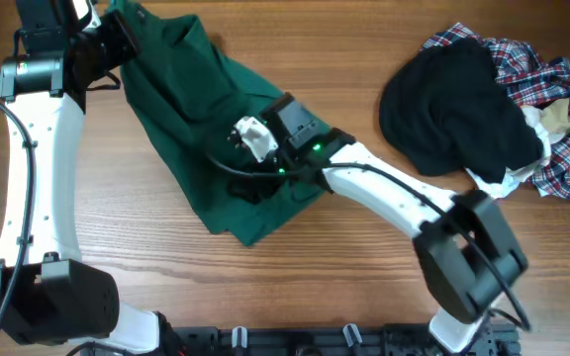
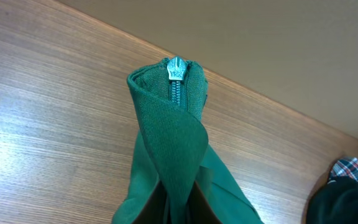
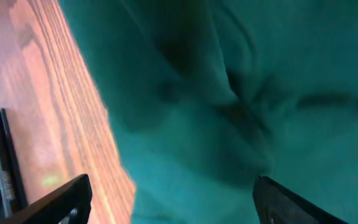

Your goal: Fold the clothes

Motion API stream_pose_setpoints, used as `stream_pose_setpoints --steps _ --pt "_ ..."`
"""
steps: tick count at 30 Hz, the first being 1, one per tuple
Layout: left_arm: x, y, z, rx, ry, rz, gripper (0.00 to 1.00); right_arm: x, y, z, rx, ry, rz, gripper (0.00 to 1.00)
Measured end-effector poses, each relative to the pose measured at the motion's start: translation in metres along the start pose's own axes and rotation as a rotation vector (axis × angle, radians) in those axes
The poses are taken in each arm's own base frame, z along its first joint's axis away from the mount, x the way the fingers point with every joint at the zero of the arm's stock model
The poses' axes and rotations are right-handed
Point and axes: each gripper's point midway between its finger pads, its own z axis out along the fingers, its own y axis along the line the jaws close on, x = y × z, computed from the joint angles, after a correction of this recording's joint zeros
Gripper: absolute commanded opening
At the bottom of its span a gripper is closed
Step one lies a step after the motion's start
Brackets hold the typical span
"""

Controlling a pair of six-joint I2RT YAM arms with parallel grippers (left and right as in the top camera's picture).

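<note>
Green garment [image 1: 216, 148] lies spread in a crumpled diagonal across the left half of the wooden table [image 1: 364, 227], running from the far left corner down toward the middle. Its far end is gathered up in the left gripper [image 1: 119, 42], whose jaws are pressed together on the cloth. The right gripper [image 3: 173, 182] hangs over the garment's lower middle with its jaws spread wide, green cloth filling the gap beneath them. Whether the fingertips touch the cloth cannot be told.

The table is brown wood with a clear grain. A plain beige wall [image 2: 278, 43] runs behind its far edge. On the right side, well apart from the green cloth, a black garment [image 1: 453, 99] lies heaped on a plaid shirt [image 1: 562, 138].

Only the left wrist view shows a zip [image 2: 176, 78] with a silver pull at the top of the pinched fold, which stands upright. The left fingers themselves show as dark shapes on both sides of the cloth there. Only the right wrist view shows the soft creases under the open jaws.
</note>
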Motion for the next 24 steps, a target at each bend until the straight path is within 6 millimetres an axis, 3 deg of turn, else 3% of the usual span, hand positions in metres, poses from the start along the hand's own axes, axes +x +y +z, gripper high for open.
stream_pose_setpoints --steps 6,9,10,12,14,16,17,21,24 --pt "0.008 0.000 0.000 0.005 0.033 -0.007 0.04 -0.021 -0.015 0.027 0.013 -0.102 -0.252 0.98" --pt "0.011 0.001 0.000 0.000 0.046 -0.010 0.04 -0.034 -0.022 0.038 0.024 -0.165 -0.336 0.97" --pt "0.011 0.001 0.000 -0.001 0.048 -0.011 0.04 -0.030 -0.026 0.045 0.024 -0.157 -0.341 0.93" --pt "0.012 0.001 0.000 -0.002 0.050 -0.011 0.04 -0.023 -0.030 0.053 0.021 -0.141 -0.341 0.82" --pt "0.012 0.002 0.000 -0.002 0.052 -0.012 0.04 -0.019 -0.030 0.057 0.008 -0.131 -0.341 0.62" --pt "0.013 0.002 0.000 -0.002 0.052 -0.012 0.04 -0.015 -0.027 0.061 -0.023 -0.124 -0.340 0.29" --pt "0.013 0.002 0.000 -0.002 0.052 -0.012 0.04 -0.012 -0.025 0.063 -0.043 -0.119 -0.337 0.04" --pt "0.012 0.001 -0.001 0.000 0.049 -0.011 0.04 0.010 -0.020 0.066 -0.096 -0.035 -0.195 0.04" --pt "0.007 -0.004 -0.010 0.013 0.028 -0.005 0.04 0.040 -0.017 0.063 -0.121 0.091 -0.039 0.04"
